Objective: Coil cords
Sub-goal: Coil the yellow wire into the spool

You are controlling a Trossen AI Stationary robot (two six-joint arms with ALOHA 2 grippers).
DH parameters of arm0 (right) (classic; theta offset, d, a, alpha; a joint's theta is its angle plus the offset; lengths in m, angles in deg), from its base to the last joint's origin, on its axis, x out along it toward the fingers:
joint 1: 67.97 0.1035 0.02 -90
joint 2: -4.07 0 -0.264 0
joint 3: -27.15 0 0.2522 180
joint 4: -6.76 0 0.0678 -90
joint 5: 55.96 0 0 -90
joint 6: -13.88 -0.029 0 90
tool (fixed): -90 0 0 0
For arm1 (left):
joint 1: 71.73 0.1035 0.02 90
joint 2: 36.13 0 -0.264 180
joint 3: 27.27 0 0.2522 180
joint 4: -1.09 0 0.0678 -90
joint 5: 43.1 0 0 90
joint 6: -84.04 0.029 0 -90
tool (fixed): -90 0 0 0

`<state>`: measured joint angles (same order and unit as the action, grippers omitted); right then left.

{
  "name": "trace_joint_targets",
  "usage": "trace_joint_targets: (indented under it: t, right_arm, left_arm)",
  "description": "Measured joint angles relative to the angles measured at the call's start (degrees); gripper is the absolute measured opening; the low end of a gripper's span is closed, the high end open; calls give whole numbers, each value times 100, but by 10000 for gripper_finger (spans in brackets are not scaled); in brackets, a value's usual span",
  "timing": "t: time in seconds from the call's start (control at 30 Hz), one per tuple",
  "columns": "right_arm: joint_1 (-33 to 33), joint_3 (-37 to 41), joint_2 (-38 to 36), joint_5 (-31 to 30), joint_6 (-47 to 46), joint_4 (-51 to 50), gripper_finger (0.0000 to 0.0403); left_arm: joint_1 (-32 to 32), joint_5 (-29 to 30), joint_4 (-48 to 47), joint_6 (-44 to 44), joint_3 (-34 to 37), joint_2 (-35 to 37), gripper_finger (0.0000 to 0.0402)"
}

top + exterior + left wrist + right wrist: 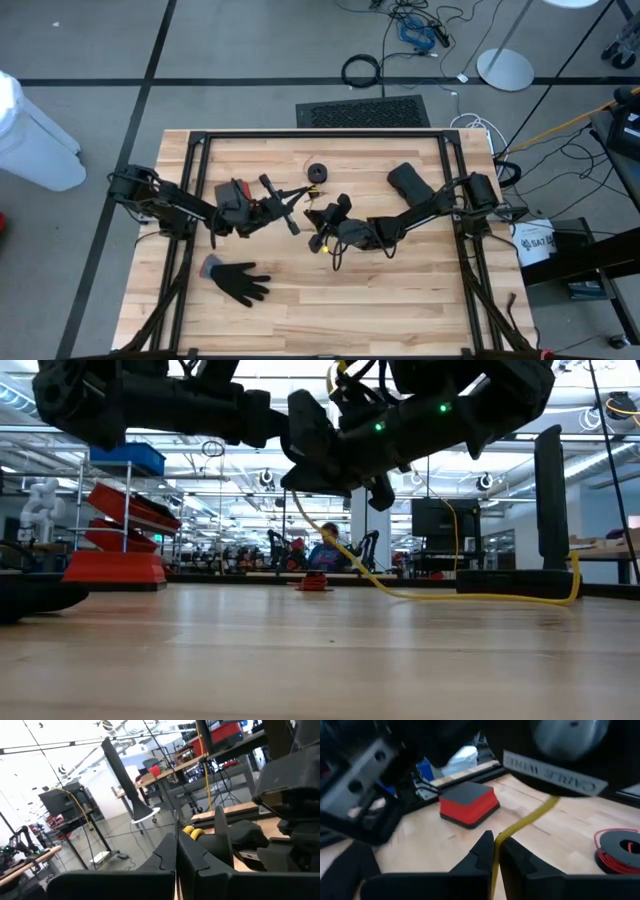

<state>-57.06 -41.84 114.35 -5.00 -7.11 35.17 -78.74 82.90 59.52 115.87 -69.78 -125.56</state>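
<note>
The yellow cord (520, 827) runs as a thin line from between the right gripper (495, 851) jaws, which are clamped on it, slanting away over the table (560, 835) toward a dark body with a white label. In the low view the same cord (470, 596) droops from the raised arms, sweeps down to the table top and lies along it toward the right, then turns up at a dark post. From above only a short yellow bit (322, 240) shows beside the right gripper (325, 238), near the middle of the table (400, 300); its long run is too thin to follow there.

The left gripper (293, 222) hangs just beside the right one, its jaws pinched on the rim of the yellow cord's spool, as its own wrist view (176, 855) shows. That view also catches a yellow lump (192, 833) past the fingers, the cord wound on that spool.

The right wrist view shows a red block with a black top (468, 803) and a spool of red wire (619, 849). The high view shows a black glove (238, 279) lying flat near the front left and the same spool, small and dark, behind the grippers. The black cord cannot be made out in any view. In the low view both arms are cut off by the upper edge.
</note>
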Motion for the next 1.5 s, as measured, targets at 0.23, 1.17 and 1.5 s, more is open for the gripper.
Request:
trace_joint_targets:
  t: [0.23, 1.17, 1.5]
  right_arm:
    - [-52, -438, 0, -22, 19, -575, 11]
    - [169, -590, -76, -252, 162, -1026, 2]
    - [315, -587, -819, -66, -60, -2245, 2]
  left_arm:
    - [-1, -249, 41, -304, -1, -69, 0]
    - [-23, -642, -1213, 639, 117, -71, 0]
    - [-142, -752, -1244, 945, 106, -60, 0]
